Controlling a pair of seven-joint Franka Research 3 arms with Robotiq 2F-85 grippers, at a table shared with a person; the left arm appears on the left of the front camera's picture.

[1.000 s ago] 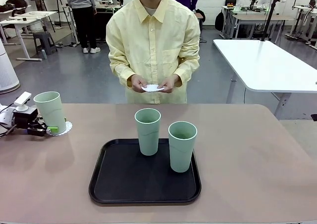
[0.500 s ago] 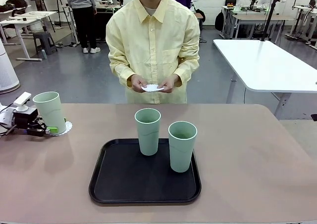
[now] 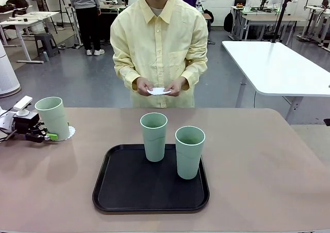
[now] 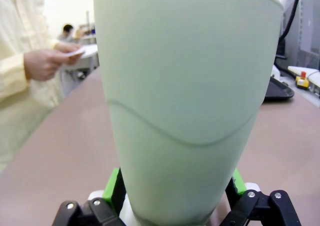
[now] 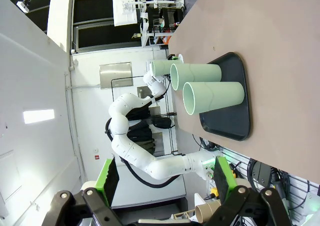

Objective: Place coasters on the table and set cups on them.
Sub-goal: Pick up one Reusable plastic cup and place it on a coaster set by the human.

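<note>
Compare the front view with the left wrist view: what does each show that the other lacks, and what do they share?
Front: a rear cup and a front cup on the black tray, plus the white table behind. Left wrist: a curved line across the left cup, both green pads beside its base. Both: the left cup, the person's hand holding coasters, the tan table.
</note>
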